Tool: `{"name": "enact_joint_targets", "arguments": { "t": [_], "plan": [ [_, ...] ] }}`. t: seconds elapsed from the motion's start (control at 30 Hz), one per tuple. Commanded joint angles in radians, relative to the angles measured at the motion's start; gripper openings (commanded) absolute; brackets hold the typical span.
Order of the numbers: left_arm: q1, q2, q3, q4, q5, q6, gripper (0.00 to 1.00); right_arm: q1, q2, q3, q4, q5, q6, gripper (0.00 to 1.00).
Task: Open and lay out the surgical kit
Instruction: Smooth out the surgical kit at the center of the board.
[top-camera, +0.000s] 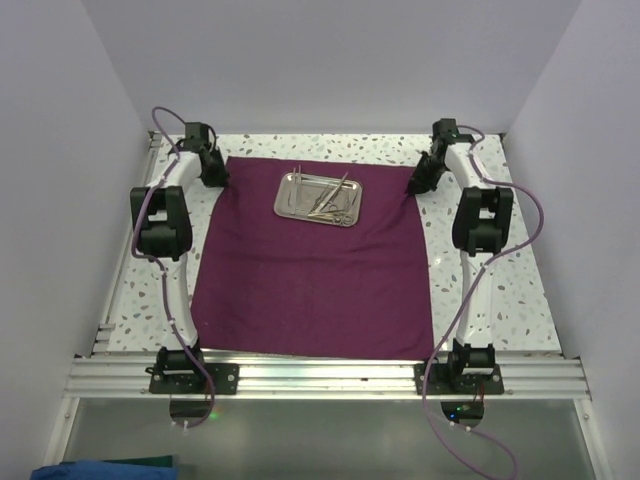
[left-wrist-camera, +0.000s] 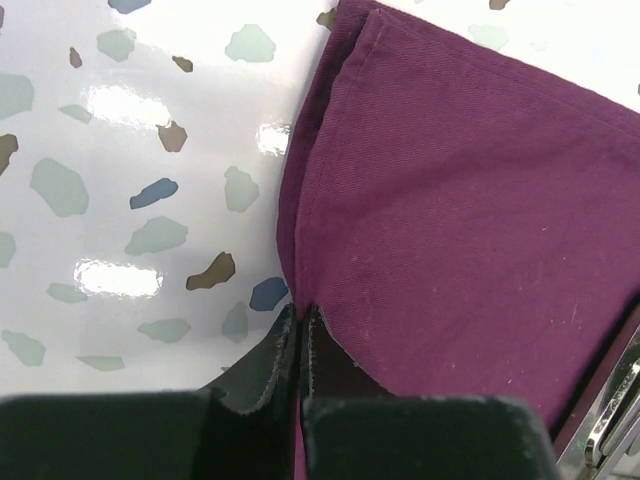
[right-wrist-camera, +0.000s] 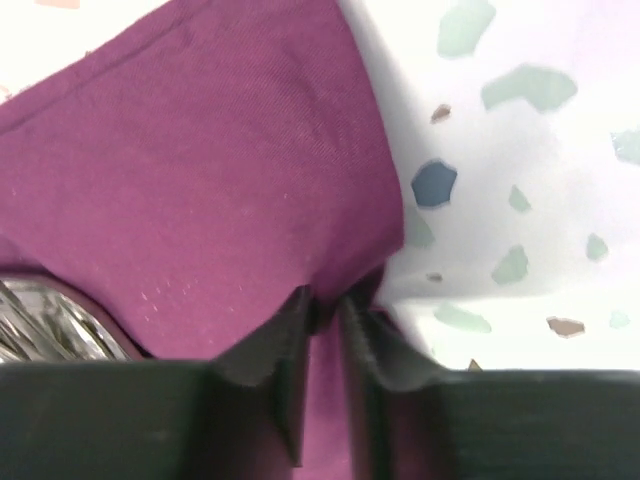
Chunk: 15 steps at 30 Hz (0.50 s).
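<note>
The dark magenta-purple cloth wrap (top-camera: 310, 280) lies spread flat on the table. The shiny steel tray (top-camera: 283, 196) sits on its far middle part and holds several thin silver instruments (top-camera: 325, 197). My left gripper (top-camera: 215, 178) is at the cloth's far left corner. In the left wrist view it (left-wrist-camera: 300, 312) is shut on the cloth's edge (left-wrist-camera: 450, 200). My right gripper (top-camera: 411, 188) is at the far right corner. In the right wrist view it (right-wrist-camera: 325, 300) is pinched on a fold of the cloth (right-wrist-camera: 200, 180). The tray's edge shows in both wrist views (left-wrist-camera: 615, 430) (right-wrist-camera: 40, 320).
The white speckled tabletop (top-camera: 490, 290) shows on both sides of the cloth. White walls close in the left, right and far sides. An aluminium rail (top-camera: 320, 375) with both arm bases runs along the near edge.
</note>
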Motion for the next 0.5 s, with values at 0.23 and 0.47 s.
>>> {"name": "enact_joint_targets", "arguments": {
  "t": [0.23, 0.47],
  "plan": [
    [0.01, 0.024, 0.033, -0.028, -0.06, -0.029, 0.0, 0.004, 0.163, 0.158, -0.013, 0.052, 0.001, 0.0],
    [0.019, 0.005, 0.021, 0.022, -0.105, -0.1, 0.0, 0.0, 0.121, 0.12, -0.043, 0.115, -0.039, 0.03]
  ]
}}
